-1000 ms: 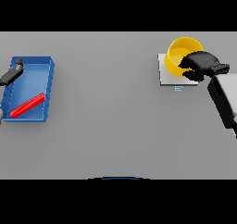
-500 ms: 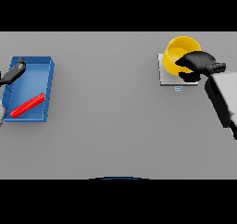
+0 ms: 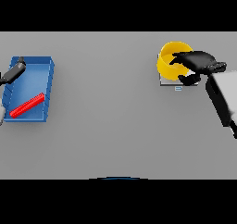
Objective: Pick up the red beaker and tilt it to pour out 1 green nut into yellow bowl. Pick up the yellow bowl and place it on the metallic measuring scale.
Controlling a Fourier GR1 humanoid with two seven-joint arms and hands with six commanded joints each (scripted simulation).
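The right hand [image 3: 196, 63] curls its fingers round the rim of the yellow bowl [image 3: 170, 61], which sits on the metallic scale [image 3: 169, 83] just below that hand. Far across the grey worktop [image 3: 111, 126], the left hand [image 3: 14, 71], fingers straight, hovers over a blue tray [image 3: 46, 79] holding the red beaker [image 3: 27, 105], lying flat.

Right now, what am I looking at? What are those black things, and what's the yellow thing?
You are looking down at a grey table as if through a robot's eyes. The black things are its hands on white arms. The right robot hand is curled round the rim of a yellow bowl, which sits on a small flat metallic scale. On the other side, the left robot hand hovers at the edge of a blue tray. A red beaker lies on its side in that tray.
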